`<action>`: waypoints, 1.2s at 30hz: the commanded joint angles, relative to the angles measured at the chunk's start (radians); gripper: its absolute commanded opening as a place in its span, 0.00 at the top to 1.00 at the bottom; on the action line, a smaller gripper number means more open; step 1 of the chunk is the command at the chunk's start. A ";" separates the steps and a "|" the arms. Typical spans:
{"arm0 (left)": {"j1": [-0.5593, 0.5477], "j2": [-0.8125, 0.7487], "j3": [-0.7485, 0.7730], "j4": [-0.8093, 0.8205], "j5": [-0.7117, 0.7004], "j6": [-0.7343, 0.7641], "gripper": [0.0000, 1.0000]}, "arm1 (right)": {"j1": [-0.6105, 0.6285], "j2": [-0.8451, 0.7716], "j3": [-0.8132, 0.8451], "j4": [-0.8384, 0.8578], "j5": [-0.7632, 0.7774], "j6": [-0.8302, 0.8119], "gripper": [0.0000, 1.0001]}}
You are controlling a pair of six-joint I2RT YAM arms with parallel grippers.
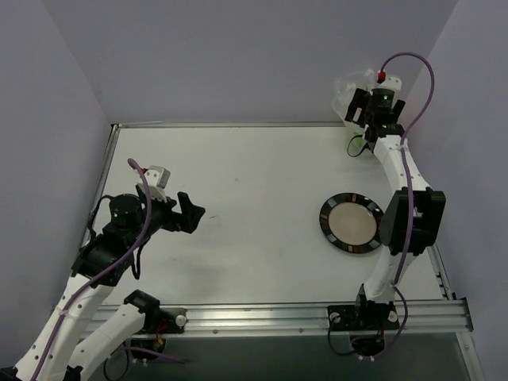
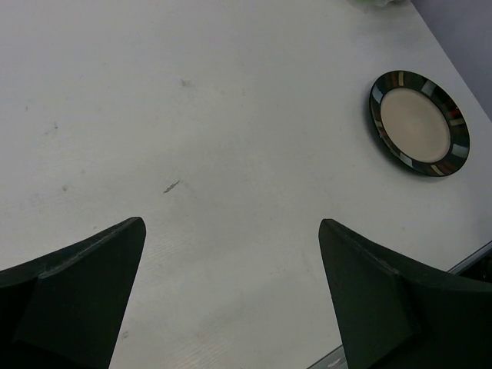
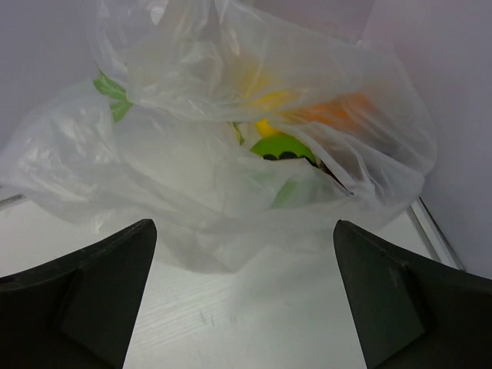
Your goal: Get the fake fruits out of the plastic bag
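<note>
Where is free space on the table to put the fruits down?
Bare table runs from the left gripper to the plate, and the plate's middle is free too. The far right corner is crowded by the plastic bag and right gripper.

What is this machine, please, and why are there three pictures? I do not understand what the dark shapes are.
These are two robot arms on a white table. One picture looks down from above; the other two come from cameras on each wrist, so the dark shapes are the claw's own fingers. The left claw is open and holds nothing. The right claw is open too, facing a clear plastic bag with fake fruits inside at the far corner. A dark-rimmed plate lies without anything on it.
</note>
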 commanded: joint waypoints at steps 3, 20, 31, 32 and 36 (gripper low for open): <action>-0.011 0.040 0.036 0.030 -0.003 -0.027 0.06 | 0.001 0.156 0.178 -0.018 0.041 -0.077 0.14; -0.057 0.430 -0.023 0.533 0.083 -0.418 0.02 | 0.026 0.374 0.432 -0.054 -0.328 -0.124 1.00; -0.209 0.765 0.166 0.774 -0.006 -0.457 0.06 | 0.222 0.100 0.103 0.146 -0.574 -0.022 1.00; -0.213 0.781 0.186 0.767 -0.007 -0.445 0.06 | 0.228 0.048 0.062 0.196 -0.578 0.000 1.00; -0.226 0.839 0.261 0.762 -0.029 -0.409 0.06 | 0.227 -0.086 -0.196 0.389 -0.582 0.142 0.91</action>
